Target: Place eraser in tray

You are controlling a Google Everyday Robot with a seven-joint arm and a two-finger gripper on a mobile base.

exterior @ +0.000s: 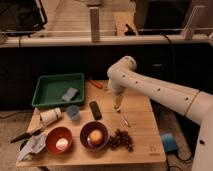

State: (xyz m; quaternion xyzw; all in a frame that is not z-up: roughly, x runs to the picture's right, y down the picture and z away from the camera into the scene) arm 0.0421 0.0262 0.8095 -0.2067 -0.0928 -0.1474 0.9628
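Observation:
The eraser (95,110), a small flat black oblong block, lies on the wooden table (142,135) near its middle. The green tray (46,91) stands at the back left of the table, with a grey-blue flat block (69,93) inside it. My gripper (117,105) hangs from the white arm (150,90) and points down, a short way to the right of the eraser and well above the table. It is apart from the eraser.
A spoon (123,119) lies below the gripper. Two reddish bowls (59,140) (95,135) stand at the front, next to a bunch of dark grapes (120,139). A white cup (50,116), a small blue cup (73,112) and crumpled wrappers (31,145) are at the left.

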